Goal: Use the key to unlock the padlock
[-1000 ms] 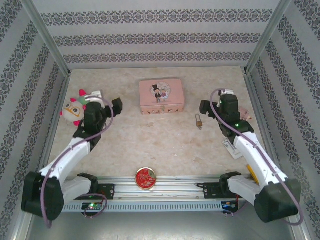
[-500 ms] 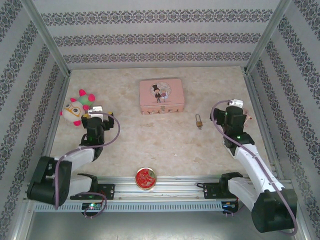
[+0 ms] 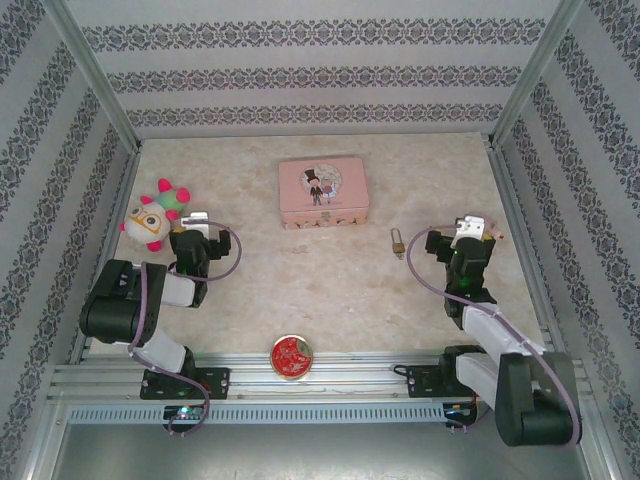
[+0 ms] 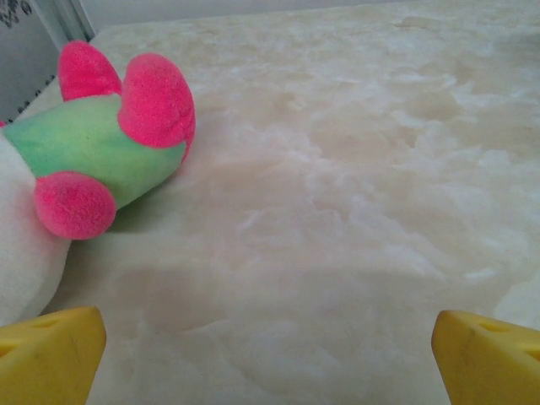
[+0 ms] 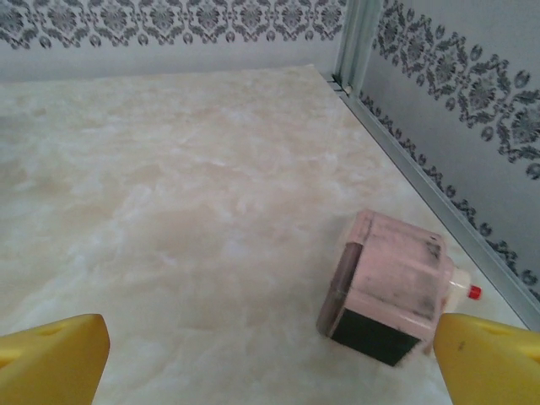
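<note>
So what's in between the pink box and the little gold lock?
Nothing at all. In the top view, the stretch between the pink tin and the padlock is just bare table, and the two sit apart.

Table top (image 3: 300,290): cream, marbled pale beige. Walls (image 3: 320,80): light grey with bands of dark damask ornament. Padlock (image 3: 398,241), right of centre: brass-gold. Tin (image 3: 322,193), upper centre: pink, small dark cartoon figures on lid. Plush toy (image 3: 152,213), left: white, green, hot-pink knobs. Round tin (image 3: 291,356), bottom centre: red. Small box (image 5: 388,287), lower right of right wrist view: pale pink, dark underside, red-tipped white nozzle. Left gripper (image 4: 270,363) fingertips (image 4: 51,359), right gripper (image 5: 270,363) fingertips (image 5: 51,359): yellow.
</note>
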Robot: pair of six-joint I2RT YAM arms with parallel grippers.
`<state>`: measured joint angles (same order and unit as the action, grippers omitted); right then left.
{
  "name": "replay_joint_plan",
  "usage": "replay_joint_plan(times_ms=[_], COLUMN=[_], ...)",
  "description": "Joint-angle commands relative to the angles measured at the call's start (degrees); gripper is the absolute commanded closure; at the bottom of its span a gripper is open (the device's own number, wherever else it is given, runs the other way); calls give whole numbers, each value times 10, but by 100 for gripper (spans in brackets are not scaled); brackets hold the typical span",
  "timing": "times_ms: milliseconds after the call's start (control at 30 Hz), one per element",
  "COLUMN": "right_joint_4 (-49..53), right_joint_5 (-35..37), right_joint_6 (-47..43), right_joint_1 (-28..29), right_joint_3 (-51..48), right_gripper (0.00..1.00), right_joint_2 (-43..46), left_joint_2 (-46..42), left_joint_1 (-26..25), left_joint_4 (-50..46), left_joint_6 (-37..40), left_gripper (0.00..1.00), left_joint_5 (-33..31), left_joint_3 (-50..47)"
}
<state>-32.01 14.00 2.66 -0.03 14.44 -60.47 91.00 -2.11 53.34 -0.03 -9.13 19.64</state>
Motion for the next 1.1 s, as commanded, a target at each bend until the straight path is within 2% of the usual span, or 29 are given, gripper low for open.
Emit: replay_joint_plan(times_ms=[0, 67, 200, 267, 367, 467, 533, 800, 833, 900, 1067], right_joint_4=[-99, -123, -114, -113, -118, -156, -193, -338, -328, -247, -246], right_joint_5=[-47, -57, -74, -84, -117, -159, -177, -181, -181, -162, -138], right_joint_6=[-12, -14, -17, -17, -21, -14, -7, 12, 14, 18, 15], right_joint_1=[-6, -8, -12, -14, -19, -19, -19, -19, -20, -20, -11], right_joint_3=[3, 10, 27, 28, 25, 8, 0, 15, 21, 44, 49], right_gripper=[2, 2, 2, 2, 2, 2, 2, 2, 2, 2, 2], right_joint_2=[-51, -85, -115, -117, -113, -116, -129, -283, -284, -264, -272], left_joint_2=[3, 1, 2, 6, 4, 2, 3, 3, 3, 2, 3], left_joint_1=[19, 24, 46, 52, 52, 52, 52, 52, 52, 52, 51], left_joint_4=[60, 63, 21, 39, 34, 23, 28, 28, 30, 33, 29], left_joint_6=[-13, -9, 12, 12, 12, -8, -10, -9, -10, -11, -9], left_gripper=[1, 1, 1, 1, 1, 1, 1, 1, 1, 1, 1], left_joint_5=[52, 89, 227, 252, 246, 184, 180, 178, 177, 177, 181], left_joint_3=[1, -3, 19, 13, 15, 19, 17, 16, 16, 15, 16])
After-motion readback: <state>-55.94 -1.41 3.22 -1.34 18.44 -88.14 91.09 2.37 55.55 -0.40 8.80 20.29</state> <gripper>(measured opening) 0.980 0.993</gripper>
